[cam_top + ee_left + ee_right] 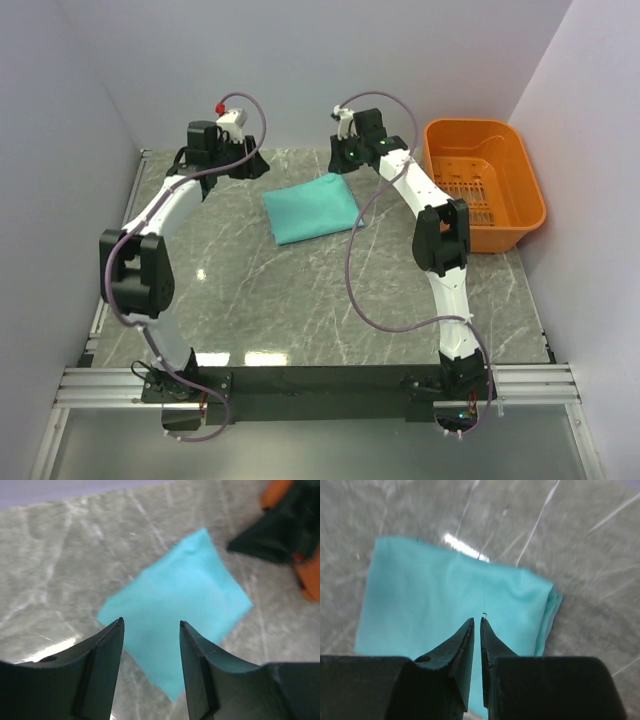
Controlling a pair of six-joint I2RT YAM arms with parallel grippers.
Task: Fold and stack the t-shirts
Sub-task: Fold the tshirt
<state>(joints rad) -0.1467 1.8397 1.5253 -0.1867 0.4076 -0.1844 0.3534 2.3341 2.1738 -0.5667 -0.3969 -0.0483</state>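
- Left fingers (112, 640) stand well apart and grip nothing (teal cloth shows through the gap).
- Right fingers (466, 645) are all but closed, with only a thin slit between them, and hold nothing.
- The t-shirt (310, 207), folded into a rectangle, lies flat on the table (300, 300) between the two arms, towards the far side.
- An orange basket (485, 185) sits at the far right, apart from the t-shirt.

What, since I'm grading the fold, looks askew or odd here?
Nothing much. The folded t-shirt lies flat on the table, askew to the table's edges; its layers peek out unevenly along one side. The basket stands upright.
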